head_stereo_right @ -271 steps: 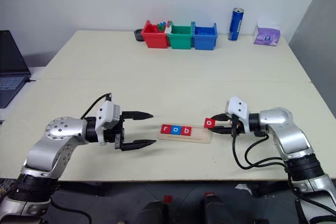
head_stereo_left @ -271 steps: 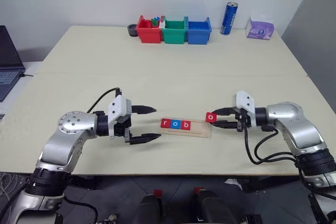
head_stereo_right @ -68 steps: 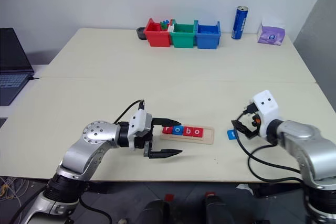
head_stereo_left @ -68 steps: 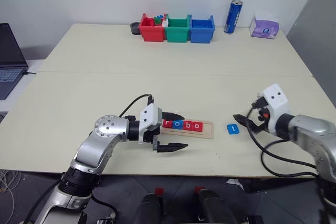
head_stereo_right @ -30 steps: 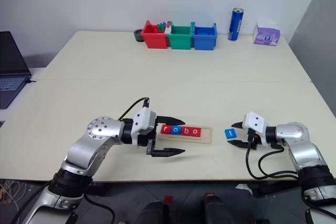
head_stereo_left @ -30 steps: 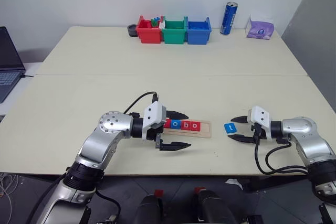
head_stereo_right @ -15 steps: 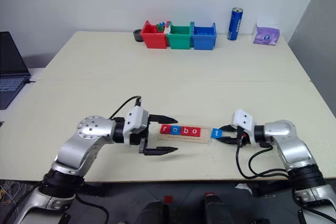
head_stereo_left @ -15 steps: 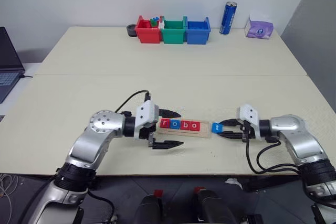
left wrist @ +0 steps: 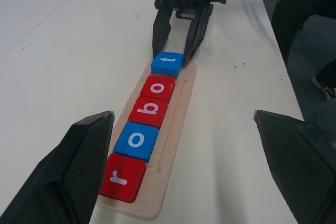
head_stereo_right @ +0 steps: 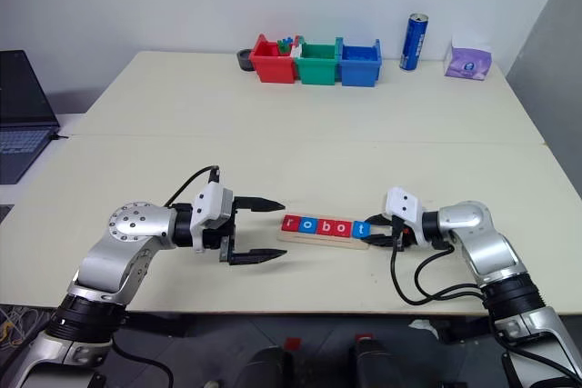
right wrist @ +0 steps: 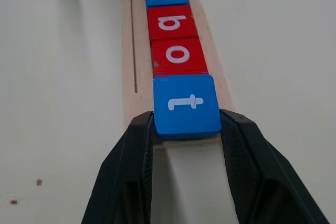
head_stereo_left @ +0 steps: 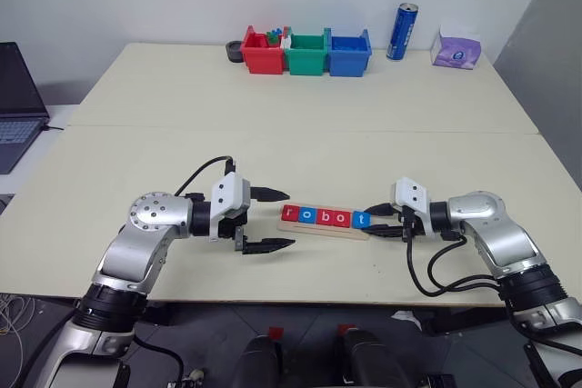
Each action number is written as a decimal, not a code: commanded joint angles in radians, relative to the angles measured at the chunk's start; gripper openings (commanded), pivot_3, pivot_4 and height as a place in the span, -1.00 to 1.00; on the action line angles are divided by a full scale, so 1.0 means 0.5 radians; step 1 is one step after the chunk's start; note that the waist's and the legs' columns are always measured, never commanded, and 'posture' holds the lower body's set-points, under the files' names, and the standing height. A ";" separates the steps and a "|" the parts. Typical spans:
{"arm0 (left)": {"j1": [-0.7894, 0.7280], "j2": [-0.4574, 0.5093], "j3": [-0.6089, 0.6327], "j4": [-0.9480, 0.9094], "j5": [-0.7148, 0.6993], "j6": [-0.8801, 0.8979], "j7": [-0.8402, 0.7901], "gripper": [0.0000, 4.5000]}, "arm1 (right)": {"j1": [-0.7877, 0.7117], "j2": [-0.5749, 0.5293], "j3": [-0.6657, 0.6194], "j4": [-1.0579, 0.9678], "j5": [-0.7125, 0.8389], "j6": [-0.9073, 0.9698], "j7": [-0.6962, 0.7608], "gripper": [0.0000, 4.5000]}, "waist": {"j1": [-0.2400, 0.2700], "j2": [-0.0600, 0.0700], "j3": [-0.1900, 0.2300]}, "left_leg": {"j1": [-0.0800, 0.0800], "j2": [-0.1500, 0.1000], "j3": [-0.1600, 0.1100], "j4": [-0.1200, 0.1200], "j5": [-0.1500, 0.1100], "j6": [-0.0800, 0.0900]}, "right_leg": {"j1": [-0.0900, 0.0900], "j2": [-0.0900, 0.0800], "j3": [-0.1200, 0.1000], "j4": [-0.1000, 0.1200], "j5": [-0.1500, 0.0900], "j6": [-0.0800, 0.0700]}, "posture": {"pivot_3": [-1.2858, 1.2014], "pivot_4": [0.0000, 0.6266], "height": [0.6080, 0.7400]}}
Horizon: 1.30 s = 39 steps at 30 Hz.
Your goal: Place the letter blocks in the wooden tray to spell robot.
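Right gripper (right wrist: 184,129) had carried the blue "t" block (right wrist: 187,104) in from the bare table to the wooden tray (left wrist: 176,114), jaws clamped on its sides. It sat at the tray's right end against the red "o" block (right wrist: 178,55). Left gripper (head_stereo_left: 264,220) had backed off left, jaws open, empty. Word reads "robot"; release remains.

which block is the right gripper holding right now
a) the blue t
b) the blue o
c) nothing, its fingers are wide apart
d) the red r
a, the right gripper has its two black fingers closed on the sides of the blue t block, holding it at the end of the wooden tray just after the red o.
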 commanded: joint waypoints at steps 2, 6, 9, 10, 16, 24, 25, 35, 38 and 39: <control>-0.034 -0.010 0.014 -0.045 -0.015 -0.029 0.009 1.00 | -0.069 -0.016 0.007 0.016 -0.024 -0.091 0.046 -0.35 | -0.001 0.000 0.000 | 0.000 0.000 0.000 0.000 0.000 0.000 | 0.000 0.000 0.000 0.000 0.000 0.000 | 0.03 -0.52 1.00; -0.051 -0.019 0.011 -0.032 -0.012 -0.032 0.011 1.00 | -0.083 -0.021 0.024 0.044 -0.055 -0.151 0.074 -0.35 | -0.001 0.000 0.000 | 0.000 0.000 0.000 0.000 0.000 0.000 | 0.000 0.000 0.000 0.000 0.000 0.000 | 0.03 -0.52 1.00; -0.059 -0.025 0.009 -0.026 -0.009 -0.036 0.012 1.00 | -0.093 -0.007 0.040 0.060 -0.079 -0.184 0.080 -0.35 | -0.001 0.000 0.000 | 0.000 0.000 0.000 0.000 0.000 0.000 | 0.000 0.000 0.000 0.000 0.000 0.000 | 0.03 -0.52 1.00; -0.061 -0.027 0.009 -0.026 -0.008 -0.035 0.012 1.00 | -0.098 0.000 0.045 0.062 -0.084 -0.185 0.078 -0.35 | -0.001 0.000 0.000 | 0.000 0.000 0.000 0.000 0.000 0.000 | 0.000 0.000 0.000 0.000 0.000 0.000 | 0.03 -0.52 1.00; -0.076 -0.046 -0.003 -0.030 0.004 -0.028 0.031 1.00 | -0.137 0.022 0.060 0.128 -0.112 -0.229 0.052 -0.35 | -0.001 0.000 0.000 | 0.000 0.000 0.000 0.000 0.000 0.000 | 0.000 0.000 0.000 0.000 0.000 0.000 | 0.03 -0.52 1.00; -0.078 -0.049 -0.015 -0.044 0.006 -0.019 0.055 1.00 | -0.158 0.016 0.062 0.145 -0.112 -0.226 0.081 -0.35 | -0.001 0.000 0.000 | 0.000 0.000 0.000 0.000 0.000 0.000 | 0.000 0.000 0.000 0.000 0.001 -0.001 | 0.03 -0.52 1.00; -0.080 -0.050 -0.015 -0.041 0.007 -0.020 0.056 1.00 | -0.158 0.011 0.059 0.136 -0.104 -0.215 0.092 -0.35 | -0.001 0.000 0.000 | 0.000 0.000 0.000 0.000 0.000 0.000 | 0.000 0.000 0.000 0.000 0.001 -0.001 | 0.03 -0.52 1.00; -0.098 -0.063 -0.022 -0.036 0.014 -0.022 0.066 1.00 | -0.176 -0.031 -0.065 -0.058 0.117 0.163 0.160 0.97 | 0.000 0.000 0.000 | 0.000 0.000 0.000 0.000 0.000 0.000 | 0.000 0.000 0.000 0.000 0.001 -0.002 | 0.03 -0.52 1.00; -0.102 -0.069 -0.024 -0.034 0.017 -0.024 0.065 1.00 | -0.216 -0.025 -0.142 -0.049 0.188 0.315 0.116 0.97 | -0.001 0.000 0.000 | 0.000 0.000 0.000 0.000 0.000 0.000 | 0.000 0.000 0.000 0.000 0.001 -0.002 | 0.03 -0.52 1.00; -0.102 -0.069 -0.025 -0.036 0.017 -0.023 0.063 1.00 | -0.229 -0.030 -0.164 -0.030 0.193 0.332 0.098 0.97 | -0.001 0.000 0.000 | 0.000 0.000 0.000 0.000 0.000 0.000 | 0.000 0.000 0.000 0.000 0.001 -0.002 | 0.03 -0.52 1.00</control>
